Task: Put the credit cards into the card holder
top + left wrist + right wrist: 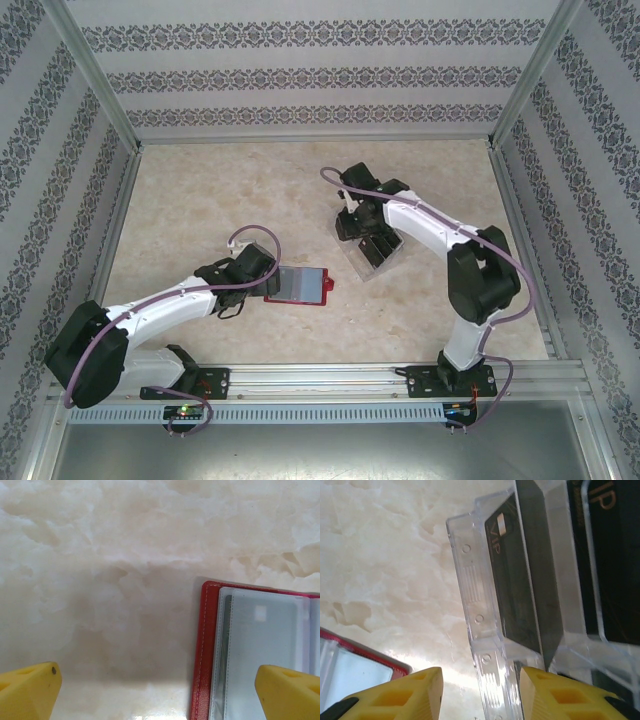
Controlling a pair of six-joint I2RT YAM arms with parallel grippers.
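Wallet (300, 284) lies open near the table's (200, 200) middle, left gripper (160, 690) spread wide astride its left edge; farther right, right gripper (481, 696), jaws partly apart, straddles the tray (470, 570) wall beside black cards (515, 595), so closing may pinch plastic, not card.

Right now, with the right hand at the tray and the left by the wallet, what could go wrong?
1. The right hand straddles the wall of the tray, not a card; closing here could pinch the tray and drag it.
2. The left hand is open and not clearly pressing the wallet, so it might slide when a card is pushed in.
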